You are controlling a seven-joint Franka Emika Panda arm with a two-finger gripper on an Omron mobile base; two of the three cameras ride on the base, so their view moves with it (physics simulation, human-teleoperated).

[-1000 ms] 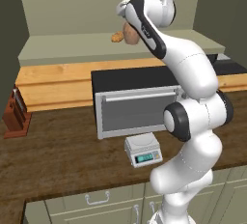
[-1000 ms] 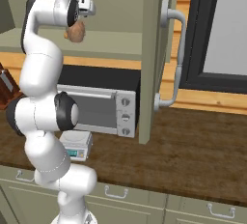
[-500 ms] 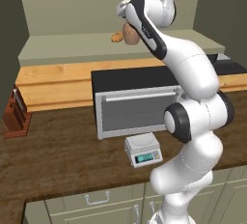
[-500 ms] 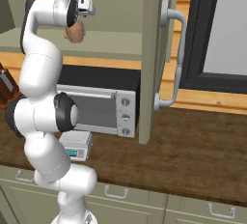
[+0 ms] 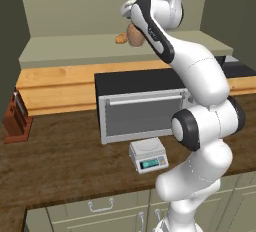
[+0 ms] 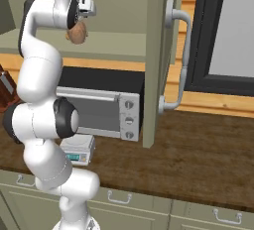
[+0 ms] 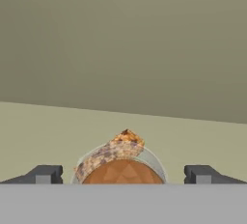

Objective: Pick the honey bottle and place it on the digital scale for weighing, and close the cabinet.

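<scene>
The honey bottle (image 5: 134, 35) is a rounded brown jar standing on the shelf (image 5: 70, 48) of the open cabinet. My gripper (image 5: 131, 24) reaches down over it from above and is open. In the hand view the bottle (image 7: 120, 171) sits between the two fingertips (image 7: 46, 174), with a gap on each side. From the right, the bottle (image 6: 76, 34) stands just under the hand (image 6: 82, 11). The digital scale (image 5: 146, 155) lies on the dark wooden counter in front of the toaster oven, and its top is bare. The cabinet door (image 6: 158, 55) stands open, edge-on, with a silver bar handle (image 6: 182, 60).
An orange-brown bread-like lump (image 5: 120, 39) lies on the shelf just behind the bottle. A silver toaster oven (image 5: 140, 107) with a black top stands under the shelf. A knife block (image 5: 15, 117) is at the far left. A dark-framed window (image 6: 228, 30) lies right of the door.
</scene>
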